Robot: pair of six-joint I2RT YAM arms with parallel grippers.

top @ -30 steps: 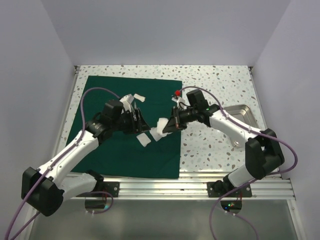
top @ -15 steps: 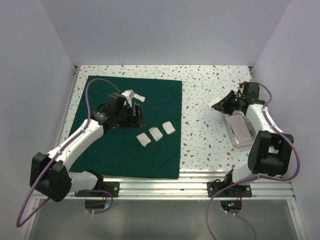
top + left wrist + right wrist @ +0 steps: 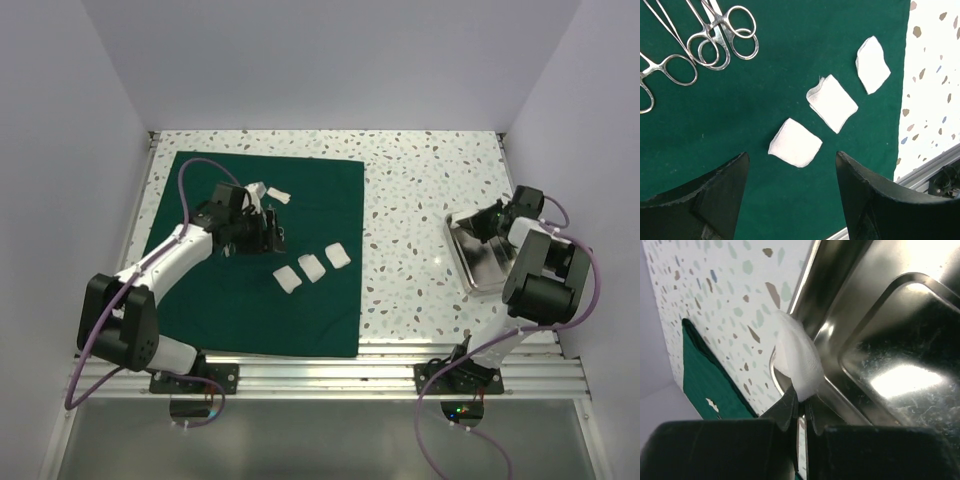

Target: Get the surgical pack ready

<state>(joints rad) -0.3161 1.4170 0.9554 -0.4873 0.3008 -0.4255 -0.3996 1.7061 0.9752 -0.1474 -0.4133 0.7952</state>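
The surgical pack [image 3: 250, 290] lies flat on the worktop's [image 3: 420, 200] left side. The left claw [image 3: 790, 157] hangs wide open and empty above it, near three gauze squares [image 3: 832, 102]. The right claw [image 3: 801, 407] is clamped on a gauze piece [image 3: 797, 362] at the tray [image 3: 890, 315] rim.

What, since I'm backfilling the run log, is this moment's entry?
left end effector: open over green cloth | right end effector: shut on gauze at tray rim

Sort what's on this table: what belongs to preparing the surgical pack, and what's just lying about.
Job: green cloth; three gauze squares on it; ring-handled instruments; gauze piece pinched in right gripper; steel tray the gauze is going to.
Lying about: nothing that I can see.
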